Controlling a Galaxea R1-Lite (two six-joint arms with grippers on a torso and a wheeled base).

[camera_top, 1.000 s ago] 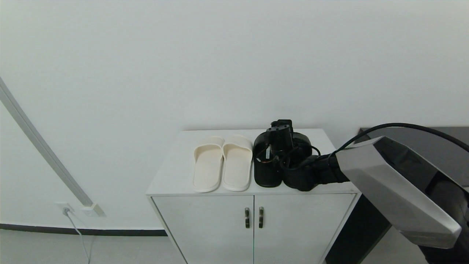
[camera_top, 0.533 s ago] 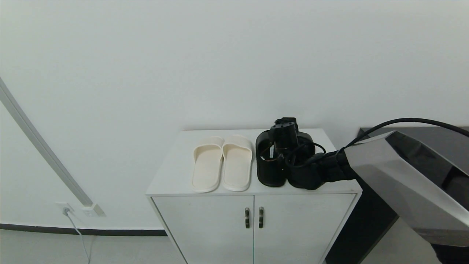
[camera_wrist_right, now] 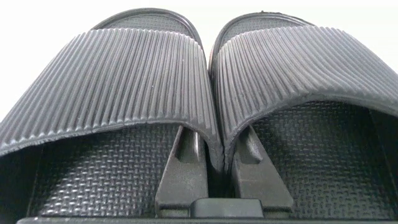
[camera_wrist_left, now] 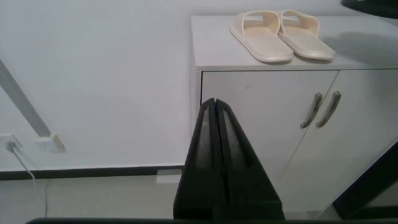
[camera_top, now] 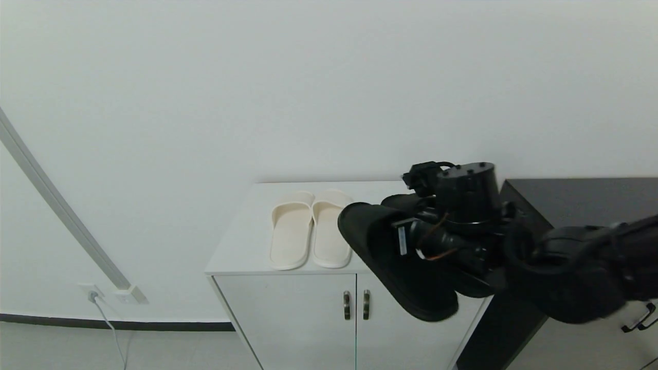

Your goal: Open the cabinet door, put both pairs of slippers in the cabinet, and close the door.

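Observation:
A pair of black slippers (camera_top: 398, 267) hangs tilted in the air in front of the white cabinet's (camera_top: 241, 241) right door. My right gripper (camera_wrist_right: 219, 163) is shut on them, its fingers (camera_wrist_right: 183, 177) pinching the two inner straps together. A pair of cream slippers (camera_top: 311, 227) lies side by side on the cabinet top, left of centre. Both doors are closed, with two metal handles (camera_top: 355, 304) at the middle. My left gripper (camera_wrist_left: 215, 109) is shut and empty, low in front of the cabinet's left side, below the cream slippers (camera_wrist_left: 283, 34).
A dark table (camera_top: 576, 198) stands right beside the cabinet. On the wall to the left are a slanted conduit (camera_top: 51, 200) and a socket with a cable (camera_top: 92, 295). Bare floor lies in front of the left door.
The right arm has lifted the black slippers off the cabinet top and drawn them back and rightward; they now hang tilted before the right door. The cream slippers stayed put.

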